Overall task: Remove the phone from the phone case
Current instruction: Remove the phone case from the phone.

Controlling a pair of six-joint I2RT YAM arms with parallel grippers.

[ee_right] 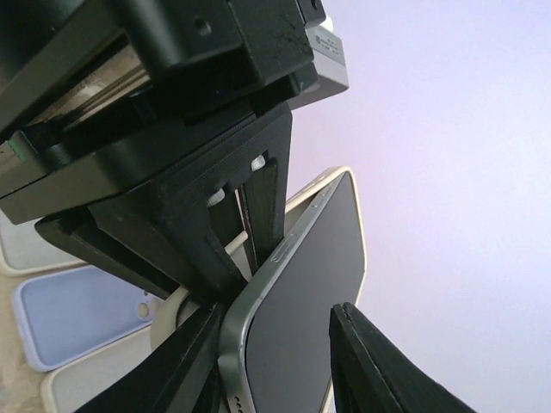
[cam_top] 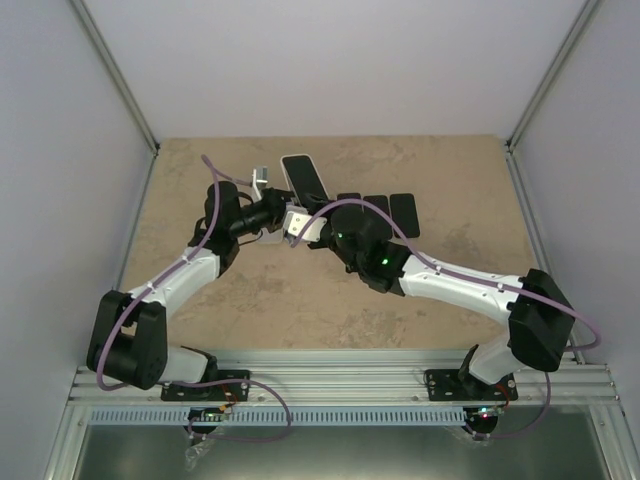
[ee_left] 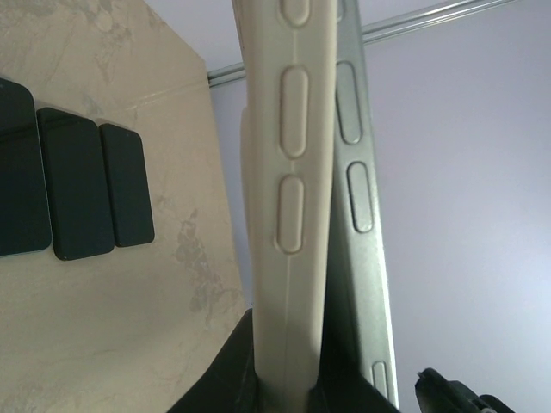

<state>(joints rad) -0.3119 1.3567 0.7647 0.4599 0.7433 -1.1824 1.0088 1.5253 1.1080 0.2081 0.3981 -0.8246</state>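
The cream phone case [ee_left: 288, 215] stands on edge, pinched between the fingers of my left gripper [ee_left: 288, 366], which is shut on it. The phone [ee_left: 357, 172] shows its silver-green side rail just right of the case, and a dark gap has opened between them near the grip. In the right wrist view the phone's dark screen [ee_right: 301, 301] and lower corner sit between the fingers of my right gripper [ee_right: 275, 361], which is closing on that corner. From above, both grippers [cam_top: 268, 205] [cam_top: 298, 225] meet under the raised phone [cam_top: 305, 180] at the table's back centre.
Three dark phones [cam_top: 375, 210] lie side by side on the beige table [cam_top: 250, 300], just right of the raised phone. A lavender case [ee_right: 77, 314] and pale cases lie below the grippers. Grey walls close in the back and both sides.
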